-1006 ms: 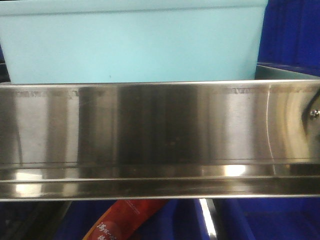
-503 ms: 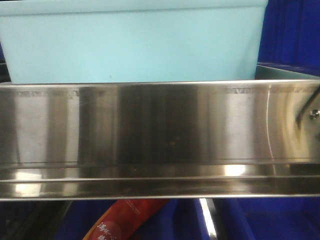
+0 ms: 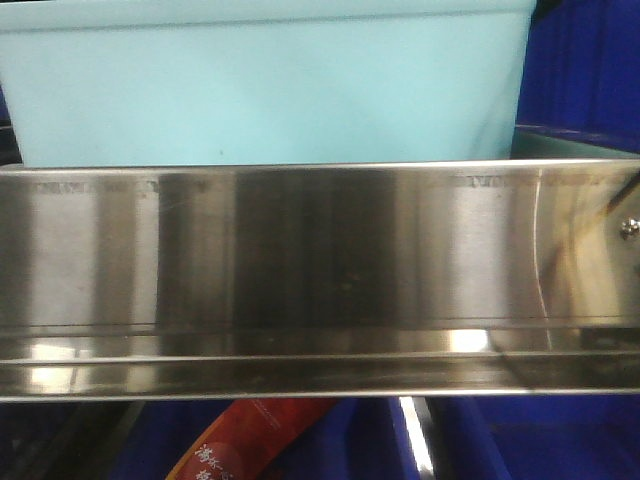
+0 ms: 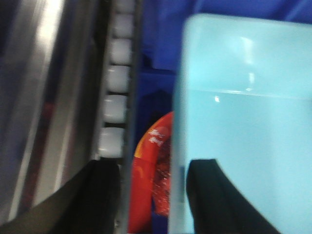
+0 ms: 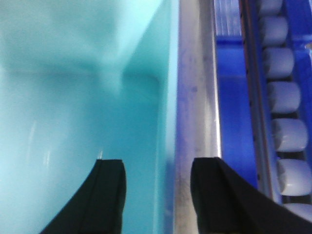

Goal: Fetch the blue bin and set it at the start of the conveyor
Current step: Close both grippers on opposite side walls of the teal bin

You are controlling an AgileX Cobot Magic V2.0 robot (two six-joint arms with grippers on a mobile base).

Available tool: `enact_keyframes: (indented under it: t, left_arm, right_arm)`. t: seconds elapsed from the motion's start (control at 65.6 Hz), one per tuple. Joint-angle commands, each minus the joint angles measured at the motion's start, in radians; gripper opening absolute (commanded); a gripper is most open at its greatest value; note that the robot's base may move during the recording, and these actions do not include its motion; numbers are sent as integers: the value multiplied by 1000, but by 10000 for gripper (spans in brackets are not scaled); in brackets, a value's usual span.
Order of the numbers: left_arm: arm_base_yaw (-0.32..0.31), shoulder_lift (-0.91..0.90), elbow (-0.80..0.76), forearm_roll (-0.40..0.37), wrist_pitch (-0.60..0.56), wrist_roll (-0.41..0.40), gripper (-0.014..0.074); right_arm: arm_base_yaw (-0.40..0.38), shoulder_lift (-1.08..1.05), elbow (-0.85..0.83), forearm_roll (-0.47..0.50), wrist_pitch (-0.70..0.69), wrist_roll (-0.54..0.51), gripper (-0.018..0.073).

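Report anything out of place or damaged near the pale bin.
One oddity: a red printed packet lies loose below the steel rail, among the dark blue bins. The left wrist view shows it right beside the blue bin. The bin itself looks intact.

Left gripper [image 4: 151, 168]: two fingers [image 4: 214, 200] along the lower edge of the left wrist frame. Matte black, plain surfaces. Tips flat and squared; each finger widens toward the bottom edge with a curved outer flank. Outlines blurred.

Right gripper [image 5: 157, 165]: matching pair of fingers [image 5: 108, 200], lower centre of the right wrist frame. Matte black, squared tips, bases flaring outward, edges sharper here.
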Motion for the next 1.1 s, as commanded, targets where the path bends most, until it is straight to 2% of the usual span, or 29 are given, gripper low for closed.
enact_keyframes:
  t: [0.0, 0.213, 0.473, 0.655, 0.823, 1.082]
  left_arm:
    - [-1, 21, 7, -19, -18, 10, 242]
    - [-8, 46, 7, -29, -14, 29, 242]
    - [-61, 46, 7, -17, -14, 43, 242]
    - [-51, 46, 7, 11, -14, 41, 241]
    - [-48, 51, 7, 62, -14, -3, 210]
    - [-46, 68, 7, 60, -19, -9, 202]
  right_arm:
    - [-13, 7, -10, -5, 2, -12, 223]
    - [-13, 8, -10, -2, 9, -12, 223]
    - [-13, 8, -31, -2, 23, -12, 223]
    - [-13, 8, -40, -2, 21, -12, 223]
    - [-13, 11, -38, -2, 21, -12, 223]
    - [-13, 10, -38, -2, 23, -12, 223]
